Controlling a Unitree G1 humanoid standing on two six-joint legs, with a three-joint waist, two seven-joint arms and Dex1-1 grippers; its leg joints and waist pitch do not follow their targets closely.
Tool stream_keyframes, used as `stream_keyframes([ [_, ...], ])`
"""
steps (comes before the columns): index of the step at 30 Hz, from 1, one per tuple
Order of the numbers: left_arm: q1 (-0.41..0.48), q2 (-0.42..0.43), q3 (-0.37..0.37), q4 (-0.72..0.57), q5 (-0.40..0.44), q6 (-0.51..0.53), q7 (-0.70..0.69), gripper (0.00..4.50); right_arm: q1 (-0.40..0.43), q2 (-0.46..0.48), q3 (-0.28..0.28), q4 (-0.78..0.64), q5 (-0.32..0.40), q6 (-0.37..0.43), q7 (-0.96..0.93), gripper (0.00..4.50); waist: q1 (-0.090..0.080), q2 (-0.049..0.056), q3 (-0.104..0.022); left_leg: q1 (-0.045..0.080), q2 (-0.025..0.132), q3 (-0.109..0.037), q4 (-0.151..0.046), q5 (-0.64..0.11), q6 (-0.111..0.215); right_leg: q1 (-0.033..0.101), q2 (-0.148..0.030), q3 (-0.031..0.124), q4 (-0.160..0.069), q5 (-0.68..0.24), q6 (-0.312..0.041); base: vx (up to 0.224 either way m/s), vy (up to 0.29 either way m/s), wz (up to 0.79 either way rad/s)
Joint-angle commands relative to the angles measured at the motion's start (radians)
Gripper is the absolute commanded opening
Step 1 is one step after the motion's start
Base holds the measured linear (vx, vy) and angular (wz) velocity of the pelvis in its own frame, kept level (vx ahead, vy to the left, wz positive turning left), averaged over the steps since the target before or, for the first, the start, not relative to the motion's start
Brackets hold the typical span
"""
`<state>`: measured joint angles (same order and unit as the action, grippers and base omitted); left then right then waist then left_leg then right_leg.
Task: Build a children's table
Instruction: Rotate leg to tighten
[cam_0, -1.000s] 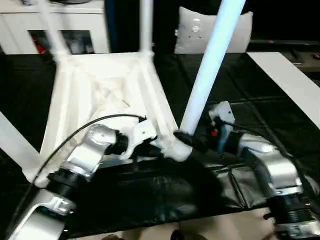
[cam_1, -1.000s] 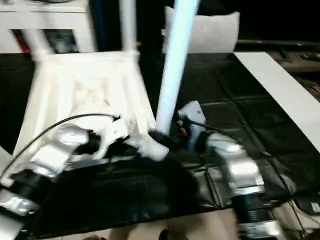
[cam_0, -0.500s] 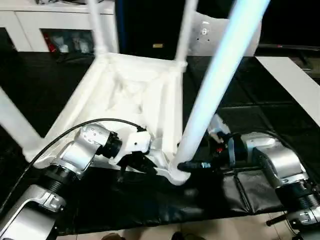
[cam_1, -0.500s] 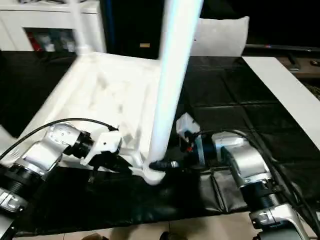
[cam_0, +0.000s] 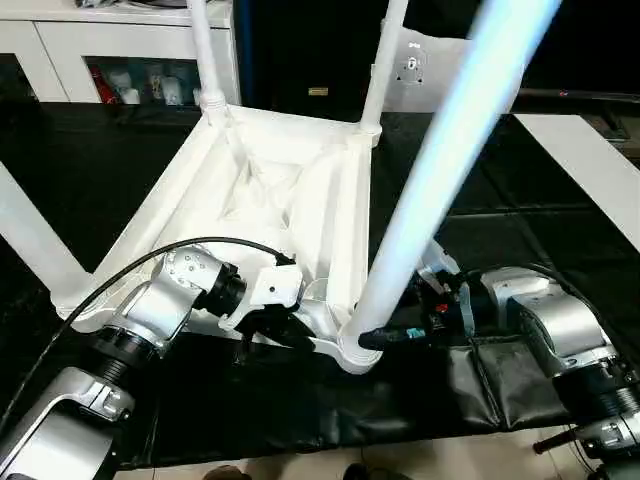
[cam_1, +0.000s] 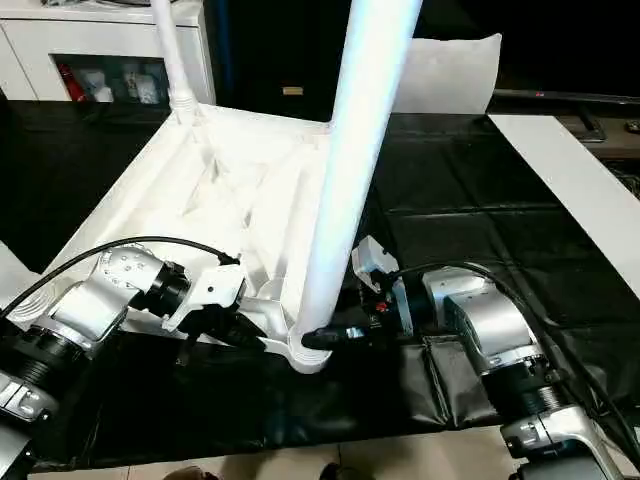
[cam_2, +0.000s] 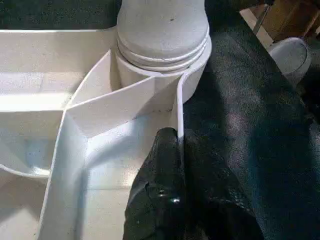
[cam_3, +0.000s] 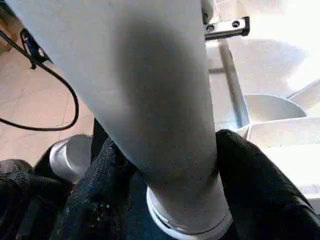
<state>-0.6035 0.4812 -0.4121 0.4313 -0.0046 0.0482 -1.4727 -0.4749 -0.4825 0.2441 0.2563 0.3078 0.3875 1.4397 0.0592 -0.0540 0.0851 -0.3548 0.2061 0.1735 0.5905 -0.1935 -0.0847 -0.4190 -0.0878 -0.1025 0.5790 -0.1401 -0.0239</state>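
I'm straddling the long tapered white tube leg (cam_0: 440, 170) low with right fingers (cam_3: 255, 185), grip unclear; it's standing upright in the near-right socket. Left fingers (cam_2: 160, 195) are clenching the ribbed white square top's (cam_0: 290, 200) near rim.

- This is looking like a living room at home, turned into a work spot.
- A white sideboard (cam_0: 110, 50) with open shelves holding small trinkets is standing well beyond the left gripper (cam_0: 262, 322).
- A white-grey cushion (cam_1: 450, 75) is leaning far beyond the right gripper (cam_0: 385, 337).
- A black mat (cam_0: 520, 215) is lying under both grippers, with tan tiled flooring (cam_3: 30, 105) showing beside it.
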Motion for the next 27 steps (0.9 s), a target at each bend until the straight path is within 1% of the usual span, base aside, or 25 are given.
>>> stream_keyframes([
  [1, -0.015, -0.015, -0.010, -0.021, -0.012, 0.007, -0.017, 0.00, -0.002, 0.007, -0.009, -0.030, 0.043, 0.035, 0.010, 2.15, -0.007, -0.006, -0.067, 0.003, 0.030, 0.002, -0.069, -0.149, 0.064, 0.059, -0.057, 0.057, -0.057, -0.343, -0.187, 0.000, 0.000, 0.00],
  [2, -0.010, -0.021, -0.001, -0.034, -0.023, 0.037, -0.006, 0.00, 0.006, 0.016, -0.015, -0.048, 0.055, 0.058, -0.004, 2.15, -0.006, 0.003, -0.067, 0.005, 0.030, 0.001, -0.071, -0.154, 0.058, 0.059, -0.057, 0.057, -0.058, -0.351, -0.186, 0.000, 0.000, 0.00],
  [3, -0.006, -0.025, 0.004, -0.042, -0.029, 0.051, 0.001, 0.00, 0.011, 0.020, -0.017, -0.058, 0.061, 0.069, -0.013, 2.13, -0.007, 0.000, -0.067, 0.004, 0.030, 0.002, -0.070, -0.156, 0.058, 0.059, -0.058, 0.057, -0.061, -0.355, -0.183, 0.000, 0.000, 0.00],
  [5, 0.006, -0.057, 0.030, -0.078, -0.045, 0.143, 0.071, 0.00, 0.038, 0.067, -0.036, -0.100, 0.060, 0.109, -0.125, 2.13, -0.007, -0.005, -0.068, 0.004, 0.030, 0.000, -0.071, -0.162, 0.050, 0.060, -0.059, 0.057, -0.061, -0.366, -0.178, 0.000, 0.000, 0.00],
  [6, 0.009, -0.070, 0.037, -0.088, -0.046, 0.170, 0.099, 0.00, 0.045, 0.086, -0.038, -0.111, 0.047, 0.113, -0.174, 2.13, -0.011, -0.003, -0.063, 0.003, 0.027, -0.001, -0.072, -0.186, 0.040, 0.057, -0.058, 0.055, -0.067, -0.421, -0.161, 0.000, 0.000, 0.00],
  [7, 0.012, -0.083, 0.040, -0.099, -0.038, 0.201, 0.135, 0.00, 0.050, 0.115, -0.042, -0.116, 0.023, 0.116, -0.245, 2.12, -0.012, 0.003, -0.062, 0.004, 0.026, -0.002, -0.073, -0.191, 0.033, 0.057, -0.058, 0.055, -0.070, -0.438, -0.152, 0.000, 0.000, 0.00],
  [8, 0.015, -0.108, 0.041, -0.111, -0.019, 0.244, 0.194, 0.00, 0.047, 0.176, -0.064, -0.108, -0.009, 0.141, -0.379, 2.11, -0.018, -0.002, -0.061, 0.005, 0.025, -0.003, -0.074, -0.204, 0.021, 0.054, -0.056, 0.053, -0.074, -0.476, -0.134, 0.000, 0.000, 0.00],
  [9, 0.015, -0.129, 0.045, -0.116, -0.010, 0.273, 0.234, 0.00, 0.043, 0.213, -0.077, -0.099, -0.032, 0.148, -0.462, 2.11, -0.023, -0.003, -0.059, 0.003, 0.024, -0.004, -0.076, -0.211, 0.013, 0.053, -0.056, 0.052, -0.076, -0.503, -0.124, 0.000, 0.000, 0.00],
  [10, 0.014, -0.158, 0.052, -0.120, -0.001, 0.311, 0.287, 0.00, 0.039, 0.255, -0.091, -0.088, -0.065, 0.152, -0.561, 2.09, -0.038, -0.008, -0.056, -0.008, 0.017, -0.011, -0.077, -0.231, -0.006, 0.058, -0.056, 0.042, -0.084, -0.586, -0.084, -0.055, 0.001, -0.12],
  [11, 0.012, -0.169, 0.055, -0.119, 0.004, 0.321, 0.308, 0.00, 0.039, 0.269, -0.095, -0.086, -0.076, 0.153, -0.592, 2.09, -0.042, -0.007, -0.057, -0.010, 0.015, -0.013, -0.076, -0.235, -0.015, 0.061, -0.059, 0.038, -0.088, -0.620, -0.064, -0.051, 0.013, -0.16],
  [12, 0.010, -0.188, 0.061, -0.118, 0.013, 0.337, 0.343, 0.00, 0.039, 0.292, -0.100, -0.084, -0.094, 0.157, -0.644, 2.09, -0.055, -0.007, -0.058, -0.007, 0.012, -0.015, -0.073, -0.250, -0.018, 0.057, -0.058, 0.035, -0.099, -0.660, -0.037, -0.051, 0.013, -0.16],
  [13, 0.007, -0.202, 0.065, -0.117, 0.018, 0.347, 0.367, 0.00, 0.038, 0.314, -0.111, -0.083, -0.102, 0.167, -0.690, 2.07, -0.066, -0.007, -0.060, -0.008, 0.010, -0.016, -0.071, -0.254, -0.009, 0.058, -0.059, 0.033, -0.105, -0.662, -0.029, 0.000, 0.000, 0.00],
  [14, 0.000, -0.230, 0.073, -0.112, 0.023, 0.372, 0.410, 0.00, 0.035, 0.359, -0.138, -0.076, -0.118, 0.179, -0.784, 2.05, -0.076, -0.010, -0.059, -0.007, 0.009, -0.013, -0.069, -0.253, 0.000, 0.051, -0.056, 0.036, -0.107, -0.654, -0.031, 0.000, 0.000, 0.00],
  [16, -0.018, -0.294, 0.095, -0.094, 0.038, 0.411, 0.515, 0.00, 0.031, 0.434, -0.168, -0.069, -0.154, 0.187, -0.936, 2.05, -0.083, -0.009, -0.060, -0.005, 0.005, -0.013, -0.067, -0.249, 0.008, 0.047, -0.055, 0.033, -0.111, -0.659, -0.031, 0.000, 0.000, 0.00],
  [17, -0.022, -0.313, 0.102, -0.089, 0.040, 0.422, 0.544, 0.00, 0.030, 0.458, -0.178, -0.066, -0.163, 0.186, -0.981, 2.05, -0.085, -0.004, -0.058, 0.004, 0.004, -0.010, -0.063, -0.257, 0.011, 0.036, -0.052, 0.033, -0.118, -0.669, -0.031, 0.000, 0.000, 0.00],
  [18, -0.032, -0.354, 0.118, -0.081, 0.047, 0.441, 0.612, 0.00, 0.036, 0.498, -0.179, -0.070, -0.182, 0.161, -1.048, 2.05, -0.084, -0.004, -0.062, 0.009, 0.003, -0.008, -0.060, -0.255, 0.014, 0.035, -0.052, 0.033, -0.118, -0.660, -0.034, 0.000, 0.000, 0.00],
  [19, -0.037, -0.376, 0.129, -0.079, 0.057, 0.451, 0.653, 0.00, 0.042, 0.515, -0.174, -0.076, -0.197, 0.150, -1.073, 2.05, -0.081, -0.004, -0.064, 0.007, 0.003, -0.010, -0.062, -0.247, 0.017, 0.039, -0.052, 0.033, -0.114, -0.639, -0.037, 0.000, 0.000, 0.00],
  [20, -0.038, -0.380, 0.128, -0.078, 0.060, 0.452, 0.656, 0.00, 0.042, 0.525, -0.181, -0.073, -0.201, 0.134, -1.092, 2.05, -0.078, -0.001, -0.065, 0.005, 0.008, -0.010, -0.068, -0.240, 0.026, 0.041, -0.049, 0.036, -0.107, -0.589, -0.045, 0.000, 0.000, 0.00],
  [21, -0.039, -0.383, 0.128, -0.079, 0.061, 0.454, 0.659, 0.00, 0.043, 0.531, -0.185, -0.071, -0.204, 0.125, -1.104, 2.37, -0.077, 0.000, -0.064, 0.005, 0.010, -0.010, -0.069, -0.242, 0.030, 0.040, -0.048, 0.037, -0.105, -0.570, -0.050, 0.000, 0.000, 0.00],
  [22, -0.039, -0.389, 0.127, -0.082, 0.064, 0.459, 0.663, 0.00, 0.044, 0.543, -0.193, -0.068, -0.207, 0.104, -1.131, 2.56, -0.077, 0.002, -0.067, 0.002, 0.012, -0.011, -0.072, -0.239, 0.033, 0.044, -0.047, 0.040, -0.097, -0.523, -0.064, 0.000, 0.000, 0.00],
  [23, -0.039, -0.393, 0.127, -0.084, 0.064, 0.459, 0.667, 0.00, 0.044, 0.546, -0.194, -0.066, -0.209, 0.088, -1.139, 2.69, -0.078, -0.001, -0.069, -0.001, 0.014, -0.011, -0.072, -0.231, 0.034, 0.046, -0.047, 0.042, -0.093, -0.497, -0.072, 0.000, 0.000, 0.00],
  [24, -0.038, -0.395, 0.123, -0.092, 0.063, 0.461, 0.663, 0.00, 0.045, 0.551, -0.202, -0.066, -0.202, 0.059, -1.136, 2.68, -0.075, 0.005, -0.072, -0.001, 0.015, -0.010, -0.072, -0.215, 0.037, 0.048, -0.049, 0.045, -0.086, -0.447, -0.090, 0.000, 0.000, 0.00],
  [25, -0.037, -0.395, 0.122, -0.095, 0.064, 0.461, 0.663, 0.00, 0.046, 0.554, -0.205, -0.068, -0.200, 0.054, -1.134, 2.74, -0.075, 0.002, -0.073, -0.003, 0.014, -0.007, -0.070, -0.198, 0.044, 0.050, -0.048, 0.049, -0.081, -0.399, -0.108, 0.000, 0.000, 0.00],
  [26, -0.036, -0.392, 0.120, -0.098, 0.066, 0.460, 0.661, 0.00, 0.047, 0.557, -0.210, -0.071, -0.197, 0.051, -1.132, 2.88, -0.074, 0.002, -0.072, -0.006, 0.014, -0.006, -0.072, -0.185, 0.052, 0.053, -0.047, 0.051, -0.076, -0.370, -0.123, 0.000, 0.000, 0.00],
  [27, -0.032, -0.383, 0.115, -0.105, 0.068, 0.456, 0.650, 0.00, 0.050, 0.558, -0.215, -0.079, -0.190, 0.043, -1.121, 3.04, -0.073, 0.005, -0.073, -0.006, 0.014, -0.006, -0.072, -0.180, 0.054, 0.055, -0.047, 0.052, -0.074, -0.360, -0.129, 0.000, 0.000, 0.00],
])
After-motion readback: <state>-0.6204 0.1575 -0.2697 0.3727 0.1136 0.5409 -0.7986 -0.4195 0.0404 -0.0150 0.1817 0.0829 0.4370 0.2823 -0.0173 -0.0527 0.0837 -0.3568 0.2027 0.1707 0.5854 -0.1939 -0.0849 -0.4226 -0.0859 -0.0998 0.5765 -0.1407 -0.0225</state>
